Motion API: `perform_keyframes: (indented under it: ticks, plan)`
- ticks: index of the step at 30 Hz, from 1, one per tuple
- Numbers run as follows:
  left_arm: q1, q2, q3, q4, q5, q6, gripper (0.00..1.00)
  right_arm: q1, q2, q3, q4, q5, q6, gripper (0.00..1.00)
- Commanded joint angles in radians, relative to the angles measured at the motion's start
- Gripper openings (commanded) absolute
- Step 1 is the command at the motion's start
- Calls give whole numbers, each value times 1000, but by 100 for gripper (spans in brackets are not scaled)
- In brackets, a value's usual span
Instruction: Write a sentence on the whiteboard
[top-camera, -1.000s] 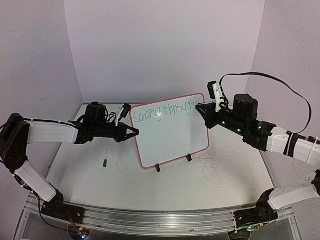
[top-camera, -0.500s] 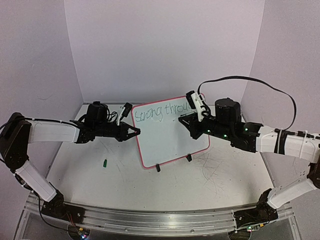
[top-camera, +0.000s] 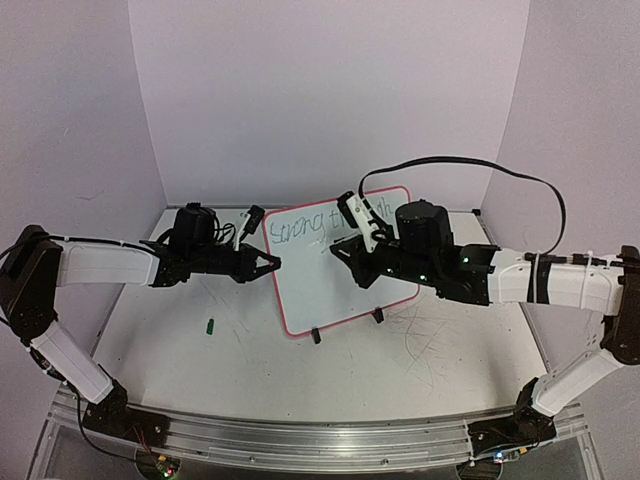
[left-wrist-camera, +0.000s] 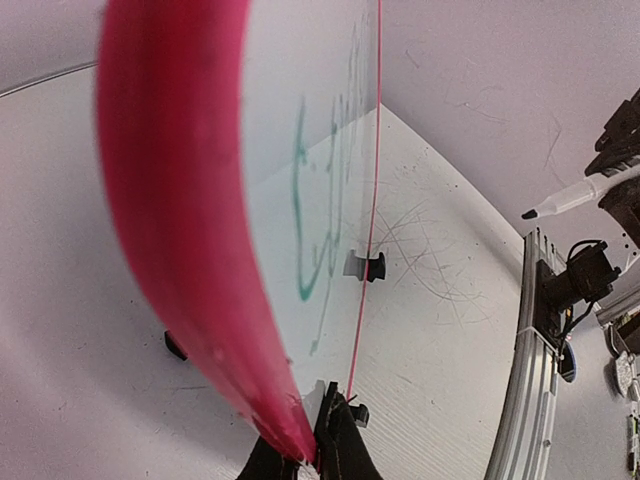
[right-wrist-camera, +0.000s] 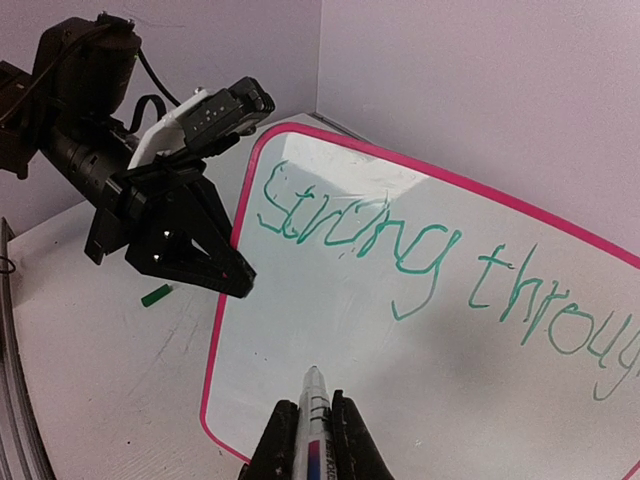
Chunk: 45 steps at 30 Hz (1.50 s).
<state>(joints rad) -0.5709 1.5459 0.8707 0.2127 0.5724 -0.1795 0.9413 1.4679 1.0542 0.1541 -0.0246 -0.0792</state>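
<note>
**Gripping one whiteboard and one marker, one thing per gripper**

Working with two grippers over the table (top-camera: 440, 350), one from each side. Clamping the left gripper (top-camera: 272, 265) onto the left rim of the single whiteboard (top-camera: 340, 290), with both fingers pressed against the pink-red edge, seen close up from the left wrist. Propping the whiteboard, tilted back, near the middle of the table on two black clip feet (top-camera: 316, 337), both resting on the tabletop.

Squeezing one white marker (right-wrist-camera: 312, 420) between the fingers of the right gripper (right-wrist-camera: 310, 412). Pointing its tip at the blank lower half of the whiteboard, though whether touching the surface or just off it, cannot tell.

Showing one green line of the sentence (right-wrist-camera: 400, 245) along the top of the whiteboard. Reading "Strong throug" from the right wrist before it runs off the picture's edge. Hiding part of that line behind the right arm (top-camera: 500, 280) in the top view.

Leaving one small green piece (top-camera: 211, 325) lying on the table, left of the whiteboard and well apart from it.
</note>
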Motion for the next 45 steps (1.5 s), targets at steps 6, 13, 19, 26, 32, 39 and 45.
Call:
perform_keyframes:
  ticks: [6, 13, 19, 26, 32, 39, 45]
  plan:
    - [16, 15, 14, -56, -228, 80, 0, 3, 9, 49, 29, 42, -7, 0]
    - [15, 9, 9, -57, -230, 83, 0, 3, 36, 49, 42, 41, 20, 0]
    - [14, 5, 5, -58, -235, 84, 0, 9, 74, 74, 22, 84, 21, 0]
    - [14, 12, 7, -57, -231, 86, 0, 52, 133, 110, 13, 112, 9, 0]
    - [14, 12, 8, -59, -231, 90, 0, 68, 168, 128, 25, 81, -36, 0]
    - [14, 18, 9, -58, -228, 94, 0, 77, 102, 29, 152, 207, -84, 0]
    - [13, 17, 9, -61, -221, 91, 0, 77, 133, 39, 161, 112, -77, 0]
